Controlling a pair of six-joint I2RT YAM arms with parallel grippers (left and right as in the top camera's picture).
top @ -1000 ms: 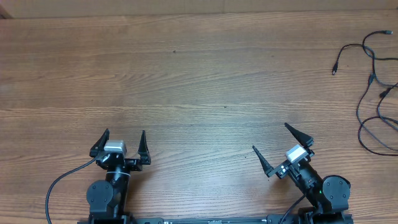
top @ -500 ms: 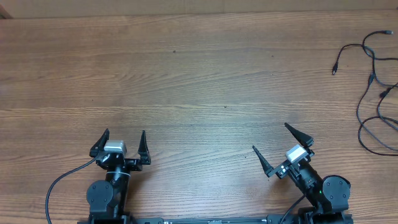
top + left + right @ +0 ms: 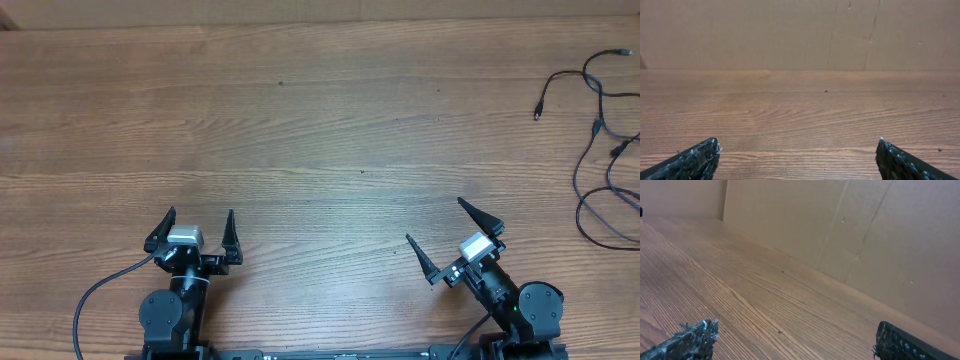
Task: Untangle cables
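Observation:
The cables [image 3: 598, 150] are thin black cords lying in loose loops at the far right edge of the wooden table, with one small plug end [image 3: 538, 113] pointing left. They show only in the overhead view. My left gripper [image 3: 198, 220] is open and empty near the front left, far from them. My right gripper [image 3: 434, 222] is open and empty near the front right, well short of the cables. Both wrist views show only bare wood between the fingertips, for the left gripper [image 3: 797, 150] and the right gripper [image 3: 795, 332].
A brown cardboard wall [image 3: 800, 30] stands along the table's far edge. A thicker black arm cable [image 3: 95, 300] trails from the left arm's base at the front left. The cables run off the right edge of the overhead view.

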